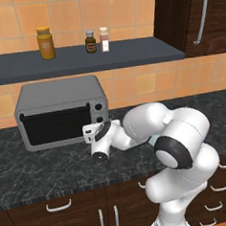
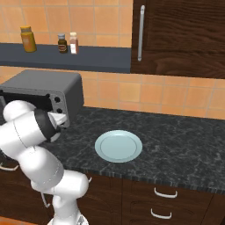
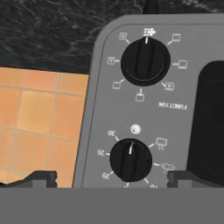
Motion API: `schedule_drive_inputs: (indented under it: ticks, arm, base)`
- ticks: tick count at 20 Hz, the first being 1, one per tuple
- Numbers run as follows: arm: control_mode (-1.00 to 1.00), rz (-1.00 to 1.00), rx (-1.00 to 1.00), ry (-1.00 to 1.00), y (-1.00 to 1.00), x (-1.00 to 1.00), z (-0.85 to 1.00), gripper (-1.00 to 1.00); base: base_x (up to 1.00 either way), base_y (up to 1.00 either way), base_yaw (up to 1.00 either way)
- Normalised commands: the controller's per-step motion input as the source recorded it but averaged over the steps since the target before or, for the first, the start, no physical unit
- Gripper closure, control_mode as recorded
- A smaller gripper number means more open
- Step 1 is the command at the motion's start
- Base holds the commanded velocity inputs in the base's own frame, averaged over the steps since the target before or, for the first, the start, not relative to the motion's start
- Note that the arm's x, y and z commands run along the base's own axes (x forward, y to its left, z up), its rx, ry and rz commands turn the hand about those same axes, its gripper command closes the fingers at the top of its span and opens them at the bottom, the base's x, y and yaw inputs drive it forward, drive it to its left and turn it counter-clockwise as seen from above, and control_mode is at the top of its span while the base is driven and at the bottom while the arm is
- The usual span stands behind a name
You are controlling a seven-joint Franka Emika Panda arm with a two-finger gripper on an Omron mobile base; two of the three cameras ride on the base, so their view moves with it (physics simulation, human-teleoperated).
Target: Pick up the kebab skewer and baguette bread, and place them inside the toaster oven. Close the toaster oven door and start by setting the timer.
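Note:
The silver-grey toaster oven (image 1: pixel 55 93) stands on the dark counter, also seen from its right side as the toaster oven (image 2: pixel 41 83). Its door (image 1: pixel 56 124) stands upright and shut, dark glass facing out. My gripper (image 1: pixel 91 131) is at the oven's right front panel, open. In the rolled hand view the gripper (image 3: pixel 113 177) has its fingertips (image 3: pixel 41 177) spread to either side of the lower timer knob (image 3: pixel 130 159), not touching it. The function knob (image 3: pixel 145 61) sits beyond it. The kebab skewer and baguette bread are hidden from view.
A pale round plate (image 2: pixel 118 146) lies bare on the counter to the right of the oven. A dark shelf (image 1: pixel 81 57) above carries an orange jar (image 1: pixel 45 43) and two small bottles. A tall wooden cabinet (image 2: pixel 180 35) stands at the right.

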Motion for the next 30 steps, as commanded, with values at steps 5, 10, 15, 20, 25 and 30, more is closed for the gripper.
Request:
schedule_drive_inputs:
  ticks: [5,10,15,20,25,30]
  arm:
    - [-1.0,0.0,-0.01,0.0,0.01,0.21,-0.12,-1.0]
    - [-1.0,0.0,-0.03,0.0,0.05,0.08,-0.16,-1.0]
    - [-1.0,0.0,-0.02,0.0,0.08,0.03,-0.12,-1.0]
    - [-1.0,0.0,-0.04,0.0,0.0,0.0,-0.11,-1.0]
    - [-1.0,0.0,-0.01,-0.02,0.0,0.0,-0.06,-1.0]
    - [-1.0,0.0,0.0,-0.03,0.0,-0.1,-0.05,-1.0]
  base:
    - [0.0,0.0,0.0]
    - [0.0,0.0,0.0]
    - [0.0,0.0,0.0]
    - [0.0,0.0,0.0]
    - [0.0,0.0,0.0]
    - [0.0,0.0,0.0]
